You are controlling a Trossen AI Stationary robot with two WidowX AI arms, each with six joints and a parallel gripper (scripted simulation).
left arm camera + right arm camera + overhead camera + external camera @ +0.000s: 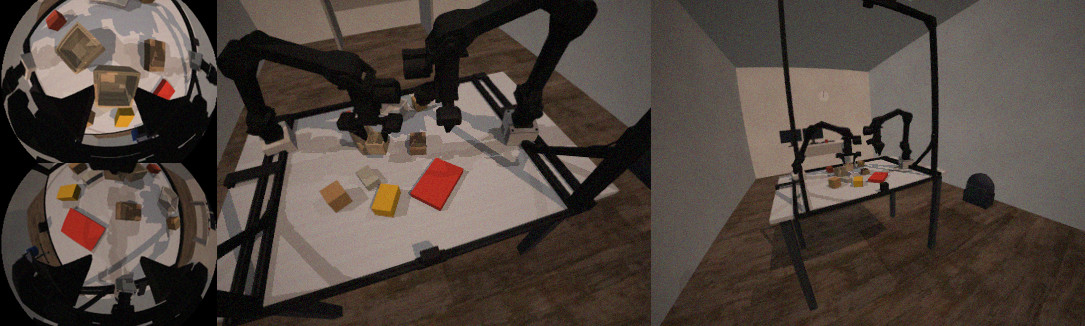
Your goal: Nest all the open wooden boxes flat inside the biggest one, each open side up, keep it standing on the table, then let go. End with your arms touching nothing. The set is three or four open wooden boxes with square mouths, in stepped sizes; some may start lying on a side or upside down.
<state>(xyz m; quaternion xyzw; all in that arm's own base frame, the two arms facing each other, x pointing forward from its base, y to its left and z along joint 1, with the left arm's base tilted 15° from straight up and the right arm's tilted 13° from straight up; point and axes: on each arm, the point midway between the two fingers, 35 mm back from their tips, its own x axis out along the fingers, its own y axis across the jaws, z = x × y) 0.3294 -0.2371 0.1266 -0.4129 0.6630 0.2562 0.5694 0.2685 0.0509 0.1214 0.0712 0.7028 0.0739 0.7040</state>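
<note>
A mid-sized wooden box (pixel 377 143) (pixel 116 89) is between the fingers of my left gripper (pixel 372 135), which is shut on it. Its mouth faces the left wrist camera, and it looks raised above the table. The biggest box (pixel 80 48) (pixel 135 174) stands close by, open side up, mostly hidden behind the left fingers in the top view. A small wooden box (pixel 418 143) (pixel 155 55) (pixel 128 211) sits apart between the arms, its inside partly showing. My right gripper (pixel 449 128) (pixel 116 258) is open and empty, high above the table.
A red slab (pixel 438 183) (pixel 84 230), yellow block (pixel 386 200) (pixel 124 117), pale block (pixel 368 177) and orange-brown block (pixel 335 196) lie toward the top camera. A pale open tray-like object (pixel 168 199), small tan block (pixel 172 223) and red block (pixel 55 20) are on the far side.
</note>
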